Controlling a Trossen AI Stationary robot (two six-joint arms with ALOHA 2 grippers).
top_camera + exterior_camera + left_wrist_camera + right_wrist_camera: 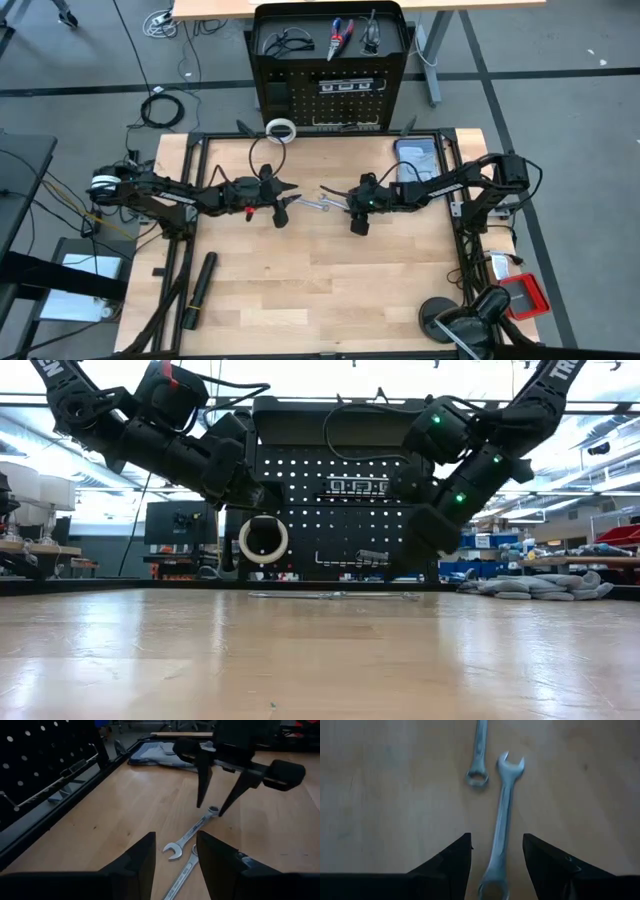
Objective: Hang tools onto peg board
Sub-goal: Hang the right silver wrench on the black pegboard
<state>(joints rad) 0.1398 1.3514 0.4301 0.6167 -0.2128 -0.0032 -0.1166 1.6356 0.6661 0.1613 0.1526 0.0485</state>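
Two silver wrenches lie flat, nearly end to end, at the table's middle. My left gripper is open, well above the left wrench. My right gripper is open with its fingers pointing down on either side of the ring end of the right wrench. The peg board stands at the far edge. Pliers and two glasses lie on its top shelf, and the black strip hangs on its front. The white tape ring is upright before it.
A long black cylinder lies near the table's left near corner. A grey cloth rests by the far right edge. A black frame borders the table. Bare wood spreads across the near half.
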